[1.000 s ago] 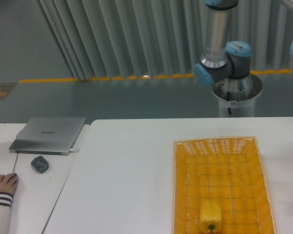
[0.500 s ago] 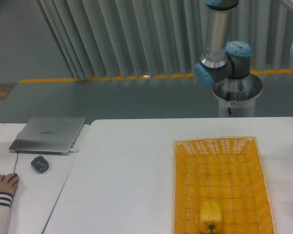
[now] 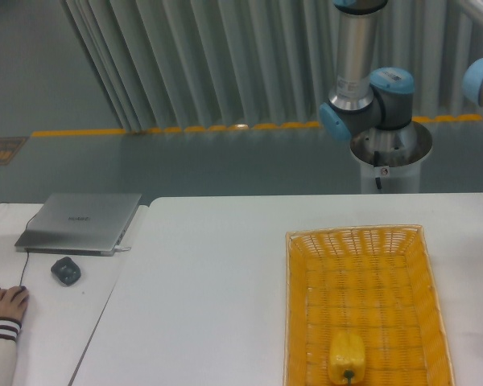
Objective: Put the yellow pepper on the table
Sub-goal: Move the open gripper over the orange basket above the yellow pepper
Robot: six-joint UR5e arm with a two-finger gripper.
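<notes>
The yellow pepper [image 3: 347, 359] lies nearest the camera, on the woven floor of the yellow basket [image 3: 362, 237] close to its near end, stem toward the viewer. It is still contained by the basket walls, so the task seems to be at its start: the pepper must be lifted out and over the rim before it can rest on the counter [image 3: 217, 297]. That white counter carries the basket along its right side, with bare surface to the left where the pepper could go.

Further left, a narrower desk [image 3: 56, 322] holds a mouse [image 3: 66, 270], a closed laptop [image 3: 82, 221], and a person's hand [image 3: 6, 303] at the near edge.

Farthest back, the robot arm [image 3: 362, 88] rises behind the counter. Its end effector is out of frame, so its position relative to the pepper and whether it is open or closed cannot be told.
</notes>
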